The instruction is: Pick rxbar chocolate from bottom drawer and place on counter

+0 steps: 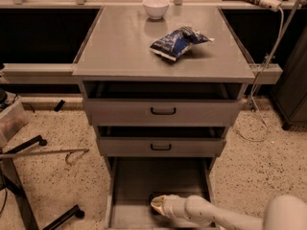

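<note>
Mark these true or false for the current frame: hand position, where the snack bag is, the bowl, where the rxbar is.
1. The hand is down inside the pulled-out bottom drawer. True.
2. The blue snack bag lies in the bottom drawer. False: it lies on the counter.
3. A white bowl stands on the counter, behind the snack bag. True.
4. The rxbar chocolate already lies on the counter. False: the dark bar is in the bottom drawer, right at the hand.
</note>
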`<state>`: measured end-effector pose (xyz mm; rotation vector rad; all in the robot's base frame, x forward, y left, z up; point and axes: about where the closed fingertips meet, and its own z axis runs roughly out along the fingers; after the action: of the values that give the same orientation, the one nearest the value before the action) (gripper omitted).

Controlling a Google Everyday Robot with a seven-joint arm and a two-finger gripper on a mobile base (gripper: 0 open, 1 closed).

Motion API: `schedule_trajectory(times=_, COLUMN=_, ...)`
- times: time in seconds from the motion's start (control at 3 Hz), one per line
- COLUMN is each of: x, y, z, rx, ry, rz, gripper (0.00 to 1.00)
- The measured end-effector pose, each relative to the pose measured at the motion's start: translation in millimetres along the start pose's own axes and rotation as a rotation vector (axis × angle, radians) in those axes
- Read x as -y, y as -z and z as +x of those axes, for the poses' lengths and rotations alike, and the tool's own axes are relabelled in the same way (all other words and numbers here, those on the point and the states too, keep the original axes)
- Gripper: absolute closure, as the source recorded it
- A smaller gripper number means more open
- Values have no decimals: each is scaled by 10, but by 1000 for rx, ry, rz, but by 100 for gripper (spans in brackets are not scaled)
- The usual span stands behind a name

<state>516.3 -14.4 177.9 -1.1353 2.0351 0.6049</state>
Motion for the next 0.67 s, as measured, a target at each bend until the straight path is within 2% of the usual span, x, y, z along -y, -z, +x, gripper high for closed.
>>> schedule_trajectory(times=0.33, x=-115, y=592, z=-481, rx=131, ry=6, rz=-29, gripper=100)
schedule_trajectory(times=0.67, x=-151, y=1315, z=-831, rx=223, ry=24, rz=-8, gripper=100)
